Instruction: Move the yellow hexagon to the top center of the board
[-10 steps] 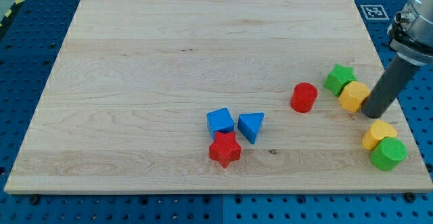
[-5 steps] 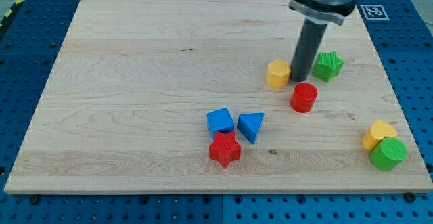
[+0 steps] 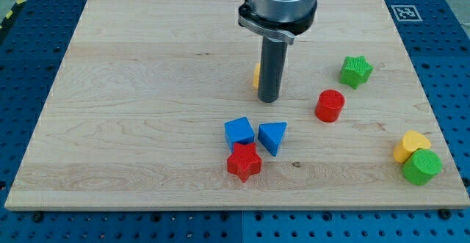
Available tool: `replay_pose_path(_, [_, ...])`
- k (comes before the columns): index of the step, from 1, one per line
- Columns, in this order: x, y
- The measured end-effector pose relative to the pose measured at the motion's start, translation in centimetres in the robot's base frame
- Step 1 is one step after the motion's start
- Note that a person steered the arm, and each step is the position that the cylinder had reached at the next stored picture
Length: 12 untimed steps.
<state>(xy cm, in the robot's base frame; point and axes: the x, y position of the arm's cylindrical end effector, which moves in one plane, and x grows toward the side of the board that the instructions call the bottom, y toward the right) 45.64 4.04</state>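
The yellow hexagon (image 3: 256,75) is almost fully hidden behind my rod; only a thin yellow edge shows at the rod's left side, a little above the board's middle. My tip (image 3: 268,99) rests on the board right against the hexagon, on the side toward the view's bottom right. The rod rises straight to the arm's grey collar at the view's top.
A red cylinder (image 3: 330,105) and a green star (image 3: 356,71) lie to the right of my tip. A blue cube (image 3: 239,131), a blue triangle (image 3: 272,136) and a red star (image 3: 244,162) cluster below it. A yellow heart-like block (image 3: 410,145) and a green cylinder (image 3: 421,167) sit at the bottom right.
My tip has swept from the right edge toward the view's left, pushing the yellow hexagon leftward and slightly up. The green star was nudged up and sits apart from the hexagon.
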Motion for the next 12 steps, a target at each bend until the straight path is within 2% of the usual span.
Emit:
replay_pose_path(1, [-0.2, 0.0])
replay_pose_path(4, [-4.9, 0.3])
replay_pose_path(6, [-5.5, 2.3])
replay_pose_path(9, [-9.9, -0.2])
replay_pose_path(12, [-10.6, 2.9])
